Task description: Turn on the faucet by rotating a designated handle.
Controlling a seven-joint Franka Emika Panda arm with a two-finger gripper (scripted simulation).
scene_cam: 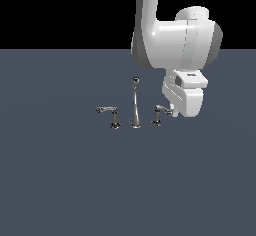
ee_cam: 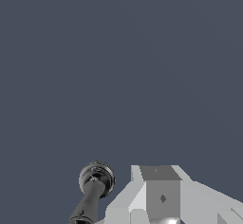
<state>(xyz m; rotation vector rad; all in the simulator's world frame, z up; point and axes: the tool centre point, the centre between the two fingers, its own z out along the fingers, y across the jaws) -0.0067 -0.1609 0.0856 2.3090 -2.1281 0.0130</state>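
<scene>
The faucet (scene_cam: 135, 105) stands small on the dark floor, its tall thin spout in the middle with a lever handle on each side. The designated handle (scene_cam: 158, 113) is the one on the exterior view's right, with a short bright lever pointing toward my hand. The twin handle (scene_cam: 114, 116) has a longer lever pointing to the exterior view's left. My gripper (scene_cam: 170, 112) is low beside the designated handle, its tips at the lever's end. The fingers look closed together and hold nothing. In the wrist view a round chrome base and post (ee_cam: 96, 180) show beside my gripper (ee_cam: 161, 197).
The flat dark grey floor (scene_cam: 65, 180) stretches all around the faucet. My white arm (scene_cam: 175, 35) rises above the exterior view's right side of the faucet.
</scene>
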